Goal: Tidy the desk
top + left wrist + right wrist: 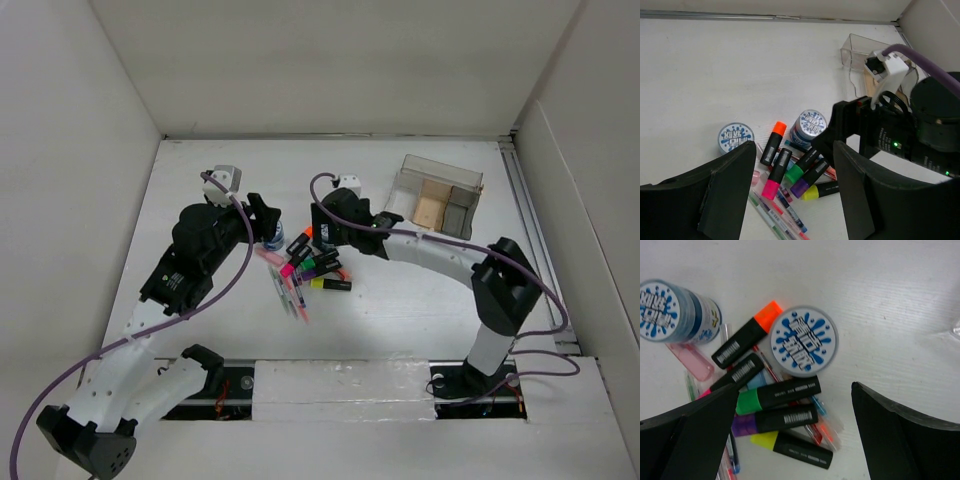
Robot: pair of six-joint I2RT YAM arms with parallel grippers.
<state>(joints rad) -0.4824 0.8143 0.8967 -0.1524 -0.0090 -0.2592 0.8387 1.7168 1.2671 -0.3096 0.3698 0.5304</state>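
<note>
We list: bench (900, 285), matt white, faintly grained; highlighters (790, 392), smooth black plastic barrels; organizer box (855, 50), clear glossy plastic; right end effector fingers (905, 440), matt black.

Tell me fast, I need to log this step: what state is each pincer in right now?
Left black two-finger pincer: open, holding nothing.
Right black two-finger pincer: open, holding nothing.

Top cam: high, behind near edge, looks down on whole tabletop (400, 310). L wrist cam: low, close, faces far right corner over markers (795, 175). R wrist cam: v. close, straight down on same markers. All 3 share them.
</note>
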